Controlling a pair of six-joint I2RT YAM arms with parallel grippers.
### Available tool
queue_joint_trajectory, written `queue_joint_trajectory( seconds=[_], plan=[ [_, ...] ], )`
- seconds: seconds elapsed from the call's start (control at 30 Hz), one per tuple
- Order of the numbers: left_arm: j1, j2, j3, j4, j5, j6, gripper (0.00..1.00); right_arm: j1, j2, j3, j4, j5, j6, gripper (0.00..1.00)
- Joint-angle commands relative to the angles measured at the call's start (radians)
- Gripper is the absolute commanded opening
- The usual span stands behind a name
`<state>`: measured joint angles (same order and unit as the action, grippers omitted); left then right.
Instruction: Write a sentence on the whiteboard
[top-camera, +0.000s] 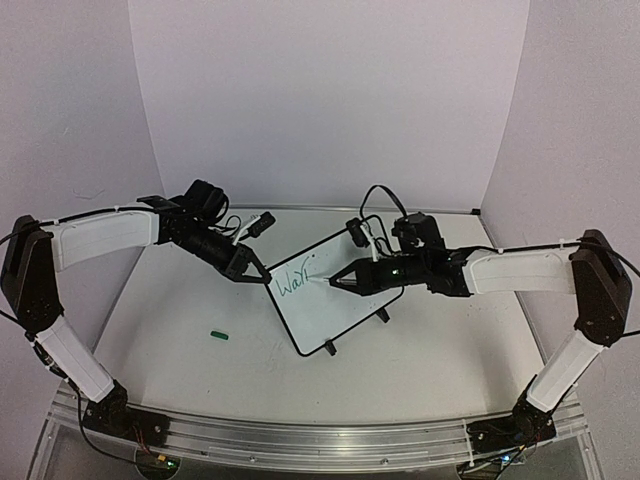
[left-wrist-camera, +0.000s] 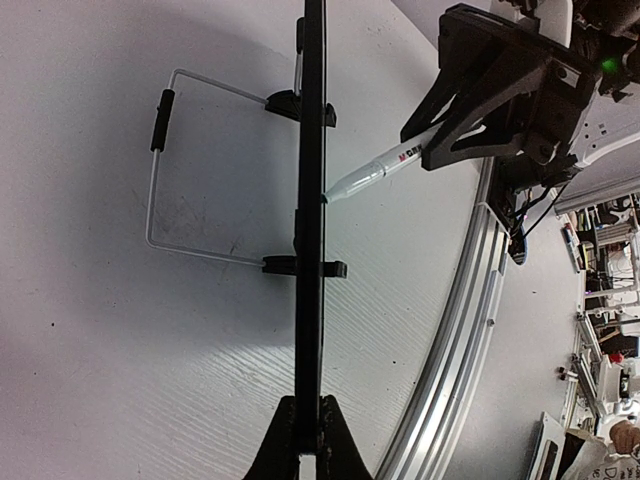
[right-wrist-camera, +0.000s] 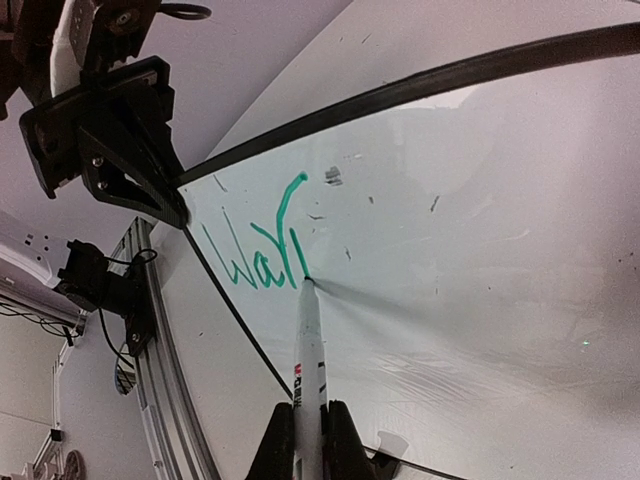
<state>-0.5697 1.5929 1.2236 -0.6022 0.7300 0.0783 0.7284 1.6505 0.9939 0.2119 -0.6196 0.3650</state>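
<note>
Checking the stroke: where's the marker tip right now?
In the top view, the marker tip rests on the whiteboard near its middle, just right of the green lettering, held by the right gripper.

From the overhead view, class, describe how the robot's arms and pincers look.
Left arm and right arm: white shells, black joints. Left pincer and right pincer: black, angular. Black cables loop at the wrists; a green light dots the right.

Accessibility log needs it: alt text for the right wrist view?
The right gripper holds a white marker, tip on the whiteboard at the end of green handwriting. The left gripper clamps the board's frame, upper left.
</note>
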Motion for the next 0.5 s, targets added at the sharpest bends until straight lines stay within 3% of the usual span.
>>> queue_joint_trajectory(
  seconds=[0.0,0.47],
  plan=[
    [-0.038,-0.002,0.016,-0.031,-0.01,0.048,0.0,-0.001,-0.022,0.034,0.089,0.06,0.018,0.0],
    [-0.038,-0.005,0.016,-0.033,-0.008,0.049,0.0,-0.001,-0.045,0.009,0.112,0.133,0.039,0.0]
  ],
)
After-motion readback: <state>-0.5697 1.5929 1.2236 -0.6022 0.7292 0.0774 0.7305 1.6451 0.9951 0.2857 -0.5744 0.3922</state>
